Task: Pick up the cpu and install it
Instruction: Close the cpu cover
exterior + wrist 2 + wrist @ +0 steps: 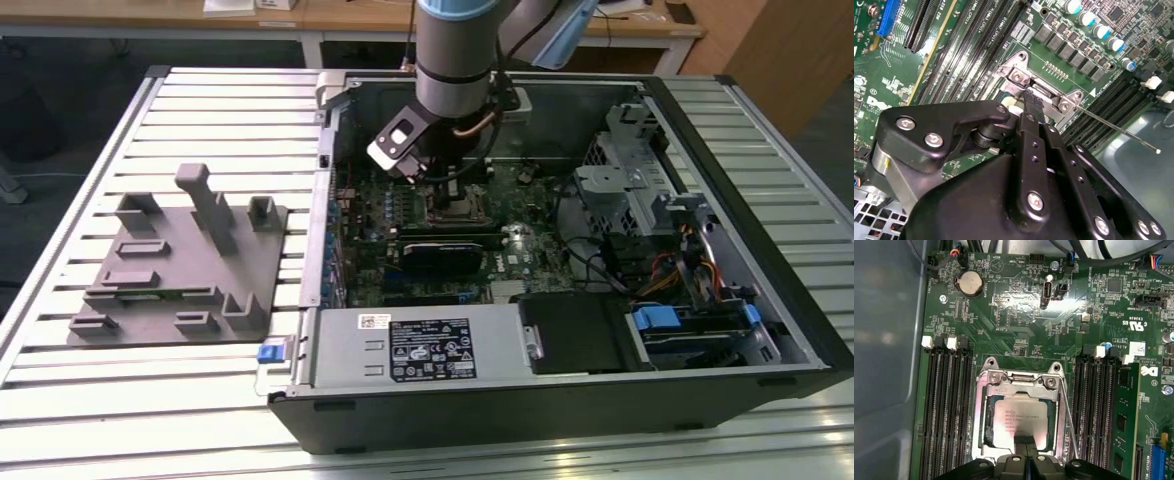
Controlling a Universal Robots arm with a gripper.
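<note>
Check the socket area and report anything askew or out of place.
Nothing looks damaged or askew. The cpu appears to lie flat and square inside the socket frame, with the gripper at its edge. The retention lever stands unlatched, free of the frame.

The chip (pixel 1021 420) is pale silver-grey with faint dark print; the board (pixel 1019 325) is green; the pincer (pixel 1024 441) looks black; the bench (pixel 214 110) is ribbed silver.
</note>
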